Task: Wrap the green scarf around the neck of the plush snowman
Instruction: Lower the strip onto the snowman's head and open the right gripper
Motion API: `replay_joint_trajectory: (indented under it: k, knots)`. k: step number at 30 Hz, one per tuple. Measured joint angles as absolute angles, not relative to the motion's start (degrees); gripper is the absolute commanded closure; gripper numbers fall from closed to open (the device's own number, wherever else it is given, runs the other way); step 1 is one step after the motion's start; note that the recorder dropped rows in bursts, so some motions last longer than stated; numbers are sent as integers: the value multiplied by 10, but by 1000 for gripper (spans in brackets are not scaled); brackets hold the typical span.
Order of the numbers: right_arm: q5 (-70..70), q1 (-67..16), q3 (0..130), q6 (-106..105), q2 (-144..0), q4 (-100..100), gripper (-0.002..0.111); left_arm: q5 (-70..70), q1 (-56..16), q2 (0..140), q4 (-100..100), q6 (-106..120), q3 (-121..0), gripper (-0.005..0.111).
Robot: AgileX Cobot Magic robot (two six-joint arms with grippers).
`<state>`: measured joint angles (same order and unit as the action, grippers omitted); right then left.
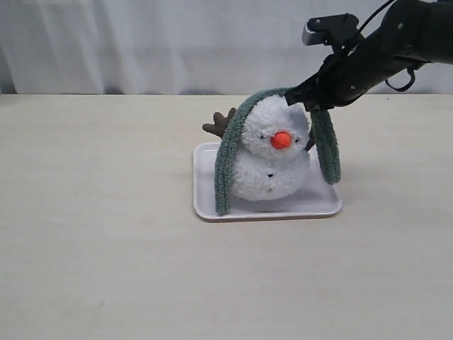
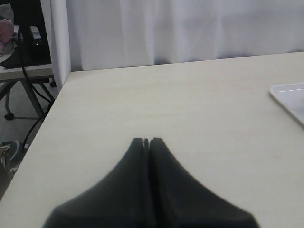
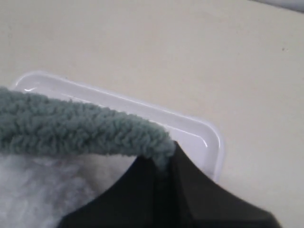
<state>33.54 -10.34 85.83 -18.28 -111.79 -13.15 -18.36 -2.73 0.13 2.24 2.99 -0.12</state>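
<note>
pale table [image 1: 106, 255]: right gripper [image 1: 308, 99] is pinching the green scarf [image 1: 228, 159], which is draping over the plush snowman [image 1: 272, 166] on a tray [image 1: 205, 205] toward the far edge; left gripper [image 2: 146, 141] is sitting closed, empty. scarf is probably light and limp, best gripped near an end.

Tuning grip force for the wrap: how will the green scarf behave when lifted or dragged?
Likely very floppy: the green scarf arches over the plush snowman and both ends hang limp. Probably light and not slippery: the right end effector holds it by a small pinch. Its fuzzy pile may catch on the plush when dragged.
</note>
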Motion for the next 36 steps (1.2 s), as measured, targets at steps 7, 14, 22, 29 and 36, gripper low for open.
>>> replay_joint_trajectory:
  k: [7,14,22,29,36]
  knots:
    - [359,-103,878,-160,-1162,-134,104,-184,-27,1,22,30,-1,107]
    - [463,-103,923,-178,-1162,-150,104,-184,-27,1,22,30,-1,107]
    - [563,-103,936,-207,-1162,-200,104,-184,-27,1,22,30,-1,107]
    - [595,-103,937,-209,-1162,-204,84,-184,-27,1,22,30,-1,107]
    - [617,-103,938,-209,-1162,-205,59,-184,-27,1,22,30,-1,107]
